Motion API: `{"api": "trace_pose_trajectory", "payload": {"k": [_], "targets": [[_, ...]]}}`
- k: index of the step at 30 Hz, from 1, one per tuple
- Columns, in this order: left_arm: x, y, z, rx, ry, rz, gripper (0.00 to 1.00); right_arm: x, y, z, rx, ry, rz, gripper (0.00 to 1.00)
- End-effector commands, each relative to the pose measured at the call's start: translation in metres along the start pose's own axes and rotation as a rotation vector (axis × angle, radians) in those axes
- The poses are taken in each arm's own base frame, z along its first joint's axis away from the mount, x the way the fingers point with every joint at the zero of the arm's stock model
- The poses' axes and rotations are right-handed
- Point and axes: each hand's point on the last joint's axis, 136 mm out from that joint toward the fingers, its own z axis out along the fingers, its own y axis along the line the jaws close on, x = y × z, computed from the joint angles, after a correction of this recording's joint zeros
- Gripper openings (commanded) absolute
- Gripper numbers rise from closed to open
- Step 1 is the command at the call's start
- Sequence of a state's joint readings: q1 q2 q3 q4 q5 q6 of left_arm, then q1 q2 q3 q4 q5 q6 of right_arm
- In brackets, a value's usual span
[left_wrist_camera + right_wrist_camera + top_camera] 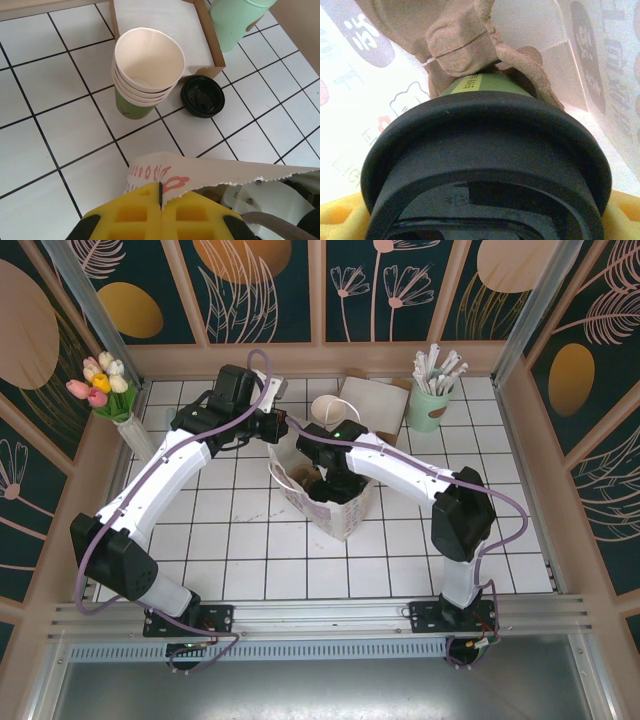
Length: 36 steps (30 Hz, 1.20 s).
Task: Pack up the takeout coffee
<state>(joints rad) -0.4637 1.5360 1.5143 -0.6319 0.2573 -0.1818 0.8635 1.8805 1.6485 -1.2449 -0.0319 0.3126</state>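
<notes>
So the right gripper (334,484) was down inside the white paper bag (346,516), with its yellow pads (335,216) clamped on either side of the takeout coffee (485,150), right at the glossy black top. The cup's long axis ran straight away from the wrist. The top was nearest the fingers and the matte dark-green body pointed deeper into the bag, so I'd call it roughly upright, base down. A brown cup carrier, molded and pulpy looking, sat around the far end of the cup. I reckon that's the thing to watch: letting go only works if the base is seated in that carrier. Couldn't tell whether the base was touching the bag's floor yet. The right arm was obviously the one to finish it. The left gripper (160,200) was pinched together on the bag's thin printed rim, holding the mouth open from the far-left side. Past the bag on the white tiled table was a nested stack of cream cups (148,65) with a green one at the bottom. A loose black lid (202,96) lay flat just beside it. Behind those stood a cardboard tray (212,50) of white napkins, and a mint-green cup (430,405) of wrapped straws was at the back.
</notes>
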Motion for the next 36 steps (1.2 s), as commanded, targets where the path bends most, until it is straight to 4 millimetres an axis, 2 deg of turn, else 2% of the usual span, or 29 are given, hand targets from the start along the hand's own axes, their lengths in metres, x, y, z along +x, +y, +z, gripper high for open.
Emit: {"api": "trace_pose_trajectory", "payload": {"k": [1,10,16,36], "targets": [[-0.012,0.001,-0.009,-0.012,-0.054,0.006,0.00,0.025,-0.005,0.006,0.030,0.121,-0.009,0.57],[-0.016,0.004,-0.011,-0.032,-0.070,0.012,0.00,0.033,0.000,0.004,0.012,0.146,-0.012,0.57],[-0.015,0.004,-0.012,-0.030,-0.072,0.012,0.00,0.040,-0.002,0.009,0.017,0.180,-0.017,0.56],[-0.011,-0.004,-0.010,0.016,-0.052,0.009,0.00,0.031,0.003,0.008,0.003,0.146,-0.029,0.56]]}}
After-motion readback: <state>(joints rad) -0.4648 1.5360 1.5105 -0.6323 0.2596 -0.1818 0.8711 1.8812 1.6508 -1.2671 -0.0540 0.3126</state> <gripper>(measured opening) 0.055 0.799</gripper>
